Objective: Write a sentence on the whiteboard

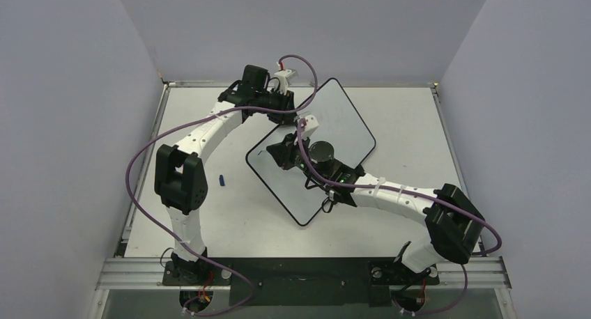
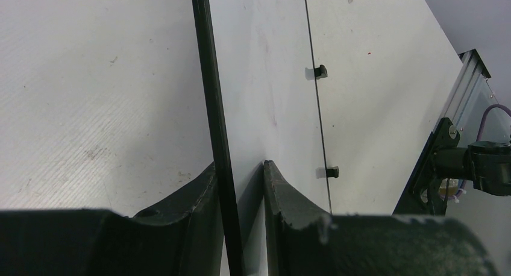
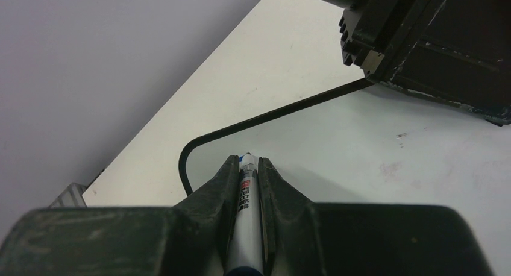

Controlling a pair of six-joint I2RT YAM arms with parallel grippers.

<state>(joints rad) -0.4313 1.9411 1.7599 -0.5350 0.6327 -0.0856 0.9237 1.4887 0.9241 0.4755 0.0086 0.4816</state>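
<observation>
1. On the left of the bench (image 1: 230, 221) we see a small blue piece (image 1: 222, 180), well apart from the whiteboard (image 1: 341, 120).
2. Our left end effector (image 2: 238, 167) pinches the whiteboard's far edge, one finger on each side of its black frame (image 2: 209, 77).
3. The whiteboard is held up over mid-bench, turned diagonally.
4. Our right end effector (image 3: 247, 163) is clamped on a marker (image 3: 246, 222), whose tip is at the board's left corner. We cannot tell whether the tip touches the board.

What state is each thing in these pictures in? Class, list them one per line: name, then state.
whiteboard: held up at a tilt, no writing visible, one edge clamped.
marker: held, tip pointing at the whiteboard near a rounded corner.
left tool: shut on the whiteboard's edge.
right tool: shut on the marker.
small blue piece: loose on the table, left of the whiteboard.
</observation>
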